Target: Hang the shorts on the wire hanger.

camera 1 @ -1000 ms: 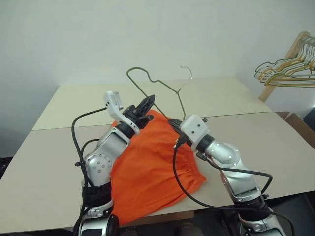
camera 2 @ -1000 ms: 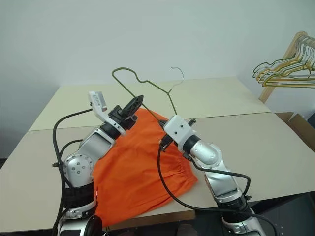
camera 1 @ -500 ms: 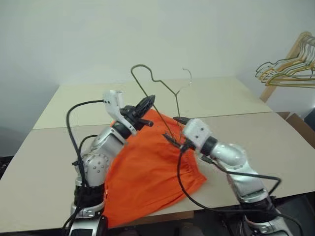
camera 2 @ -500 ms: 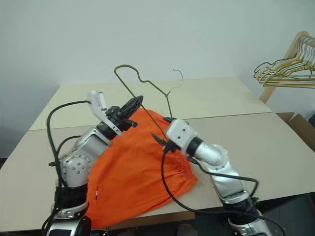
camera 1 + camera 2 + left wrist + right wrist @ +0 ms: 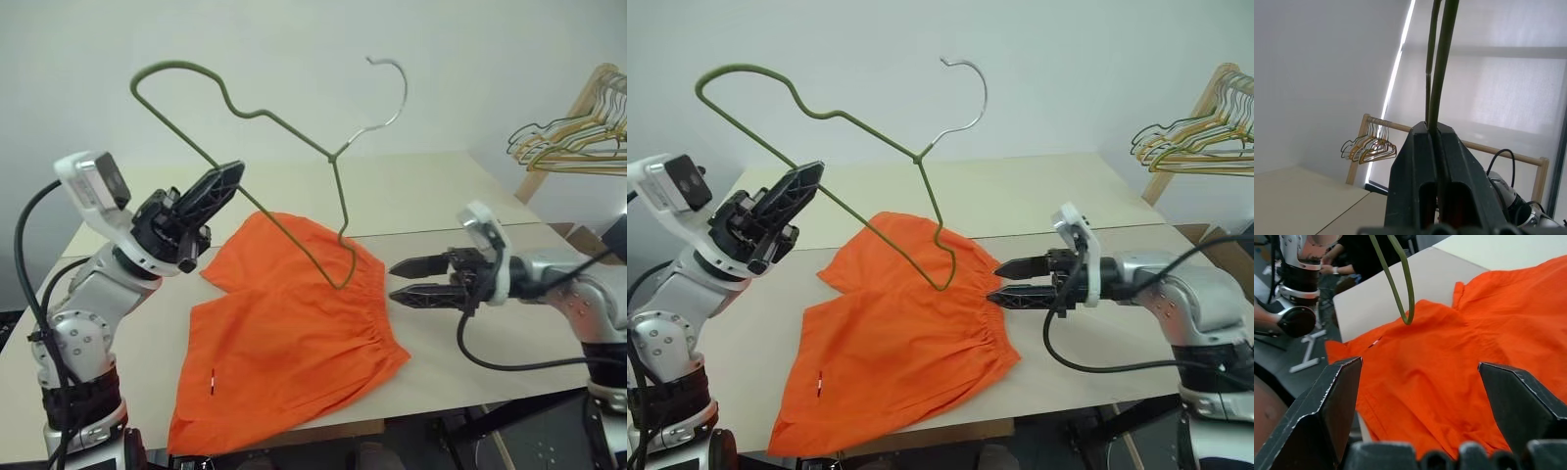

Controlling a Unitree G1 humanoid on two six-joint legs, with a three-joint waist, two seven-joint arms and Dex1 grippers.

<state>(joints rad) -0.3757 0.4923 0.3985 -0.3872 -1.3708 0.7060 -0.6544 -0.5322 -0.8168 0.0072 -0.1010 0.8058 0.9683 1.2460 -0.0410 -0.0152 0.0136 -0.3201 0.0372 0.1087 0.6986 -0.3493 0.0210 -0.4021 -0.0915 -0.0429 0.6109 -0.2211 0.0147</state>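
The orange shorts (image 5: pixel 284 333) lie spread flat on the table, with the gathered waistband toward my right arm. My left gripper (image 5: pixel 233 171) is raised above the table's left side and shut on the wire hanger (image 5: pixel 334 159). The hanger is held tilted in the air with its hook up, and its lower corner (image 5: pixel 1408 308) hangs just over the shorts near the waistband. My right gripper (image 5: pixel 394 280) is open, level and pointing left, just right of the waistband with nothing between its fingers. In the left wrist view the shut fingers (image 5: pixel 1415 161) clamp the wire (image 5: pixel 1442 63).
The pale two-part table (image 5: pixel 441 196) extends behind and to both sides of the shorts. A wooden rack with a bunch of wire hangers (image 5: pixel 573 142) stands at the far right, beyond the table's corner.
My left gripper lifted the hanger up and to the left, off the shorts. My right gripper opened and drew back to the right. The shorts now lie flatter.
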